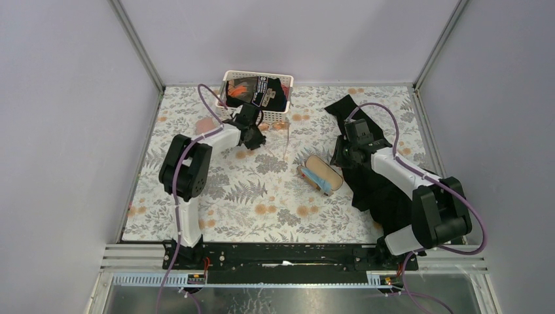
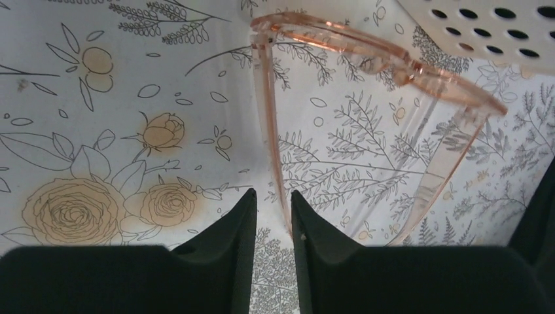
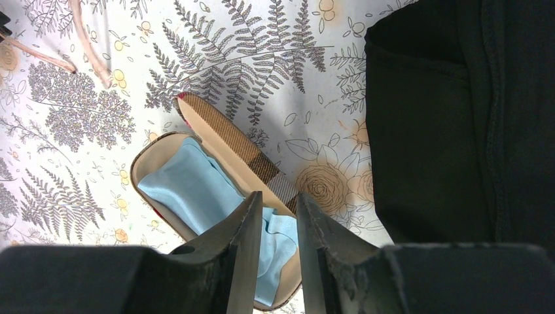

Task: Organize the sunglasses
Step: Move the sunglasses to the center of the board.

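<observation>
The pale orange-pink sunglasses (image 2: 366, 65) lie unfolded on the floral tablecloth in front of the white basket; they also show in the top view (image 1: 280, 126). My left gripper (image 2: 273, 199) (image 1: 255, 139) is at their left temple, which runs between the fingers against the right finger (image 2: 314, 229). The jaws stand a narrow gap apart, and the left finger does not touch the temple. My right gripper (image 3: 275, 203) (image 1: 338, 157) is narrowly open and empty, above the open plaid case (image 3: 216, 140) (image 1: 322, 173) that holds a light-blue cloth (image 3: 190, 190). The dark sunglasses are not made out.
A white perforated basket (image 1: 229, 78) (image 2: 484, 26) with dark items stands at the back. A pink case (image 1: 206, 124) lies behind my left forearm. A black fabric (image 1: 373, 183) (image 3: 458, 118) covers the right side under my right arm.
</observation>
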Robot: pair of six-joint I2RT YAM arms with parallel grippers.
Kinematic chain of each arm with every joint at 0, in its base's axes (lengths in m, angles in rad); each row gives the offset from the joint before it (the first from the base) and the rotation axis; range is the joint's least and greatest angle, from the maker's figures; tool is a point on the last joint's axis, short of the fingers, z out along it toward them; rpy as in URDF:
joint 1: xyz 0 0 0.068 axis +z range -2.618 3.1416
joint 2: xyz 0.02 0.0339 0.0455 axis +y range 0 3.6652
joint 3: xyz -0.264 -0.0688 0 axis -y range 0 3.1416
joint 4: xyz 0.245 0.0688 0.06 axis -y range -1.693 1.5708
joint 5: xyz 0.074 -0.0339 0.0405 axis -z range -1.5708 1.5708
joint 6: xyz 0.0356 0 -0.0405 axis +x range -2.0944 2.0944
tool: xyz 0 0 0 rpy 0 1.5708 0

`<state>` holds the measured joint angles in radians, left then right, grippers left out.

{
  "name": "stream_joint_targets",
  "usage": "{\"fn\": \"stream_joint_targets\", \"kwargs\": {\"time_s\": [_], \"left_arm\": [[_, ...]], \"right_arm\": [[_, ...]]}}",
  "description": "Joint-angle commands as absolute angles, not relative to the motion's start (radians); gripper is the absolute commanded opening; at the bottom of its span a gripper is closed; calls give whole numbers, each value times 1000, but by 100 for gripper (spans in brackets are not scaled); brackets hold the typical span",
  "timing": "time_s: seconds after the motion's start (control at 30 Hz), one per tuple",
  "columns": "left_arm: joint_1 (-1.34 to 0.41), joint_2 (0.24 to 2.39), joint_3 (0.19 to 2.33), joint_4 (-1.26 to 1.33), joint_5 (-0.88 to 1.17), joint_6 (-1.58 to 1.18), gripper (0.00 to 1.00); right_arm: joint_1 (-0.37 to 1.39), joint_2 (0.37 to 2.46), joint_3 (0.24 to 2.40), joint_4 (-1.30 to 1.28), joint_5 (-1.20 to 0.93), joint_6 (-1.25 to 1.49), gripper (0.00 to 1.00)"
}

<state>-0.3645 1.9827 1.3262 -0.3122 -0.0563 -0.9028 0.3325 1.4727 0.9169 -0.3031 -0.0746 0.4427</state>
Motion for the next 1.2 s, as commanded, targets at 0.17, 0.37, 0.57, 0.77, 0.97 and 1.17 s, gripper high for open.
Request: {"fn": "stream_joint_targets", "kwargs": {"time_s": [0.17, 0.37, 0.57, 0.77, 0.97, 1.17], "left_arm": [[-382, 1977, 1344, -302, -77, -894, 2], [-404, 1897, 1275, -296, 39, -779, 0], [-427, 1851, 1248, -359, 263, -483, 0], [-490, 1805, 1236, -567, 188, -259, 0], [-516, 1746, 1161, -683, 166, -148, 1], [-544, 1743, 1151, -677, 112, -171, 29]], "right_arm": [[328, 1412, 907, -311, -97, 448, 34], [328, 1412, 918, -306, -129, 448, 34], [329, 1386, 930, -268, -237, 421, 36], [345, 1403, 937, -211, -325, 442, 41], [346, 1404, 925, -180, -400, 459, 47], [453, 1434, 963, -167, -384, 443, 51]]}}
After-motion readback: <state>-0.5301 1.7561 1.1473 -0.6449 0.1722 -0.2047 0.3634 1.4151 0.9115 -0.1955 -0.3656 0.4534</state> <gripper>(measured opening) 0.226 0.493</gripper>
